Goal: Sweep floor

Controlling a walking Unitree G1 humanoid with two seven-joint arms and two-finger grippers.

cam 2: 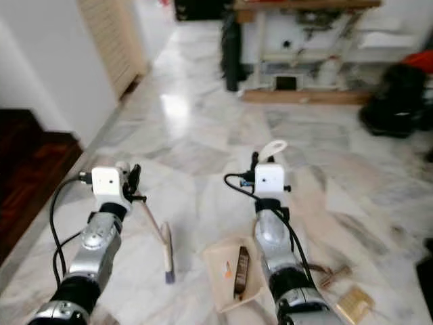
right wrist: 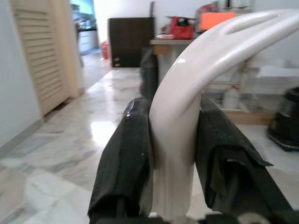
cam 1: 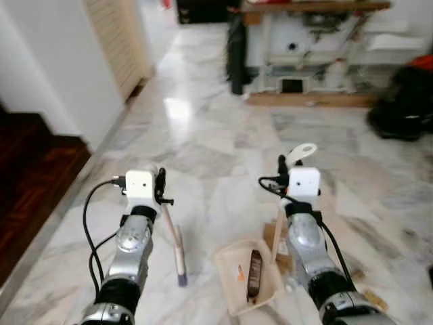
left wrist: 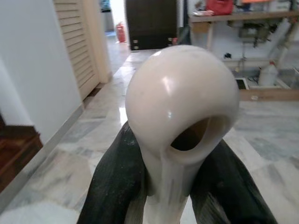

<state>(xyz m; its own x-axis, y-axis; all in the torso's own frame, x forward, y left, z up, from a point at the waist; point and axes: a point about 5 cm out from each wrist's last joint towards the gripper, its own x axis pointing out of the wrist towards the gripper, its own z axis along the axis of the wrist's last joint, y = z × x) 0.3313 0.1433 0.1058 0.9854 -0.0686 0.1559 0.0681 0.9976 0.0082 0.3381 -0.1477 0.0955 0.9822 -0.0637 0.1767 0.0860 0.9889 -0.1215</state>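
My left gripper [cam 1: 161, 186] is shut on the cream handle of a small brush [cam 1: 174, 238]. The brush slants down to its purple bristles [cam 1: 181, 276] on the marble floor. In the left wrist view the handle's rounded loop end [left wrist: 180, 88] stands out between the black fingers [left wrist: 117, 186]. My right gripper [cam 1: 284, 170] is shut on the dustpan's cream handle [right wrist: 187, 79], whose looped tip [cam 1: 302, 152] points up. The beige dustpan [cam 1: 237, 261] rests on the floor between my arms. It holds a brown strip [cam 1: 254, 272] and an orange scrap [cam 1: 240, 275].
Wood scraps [cam 2: 335, 274] and a flat tan piece [cam 2: 355, 302] lie on the floor right of the pan. A white wall [cam 1: 61, 74] and dark wooden stairs [cam 1: 30, 176] border the left. A cluttered workbench [cam 1: 311, 47] and a black bag [cam 1: 402, 105] stand ahead.
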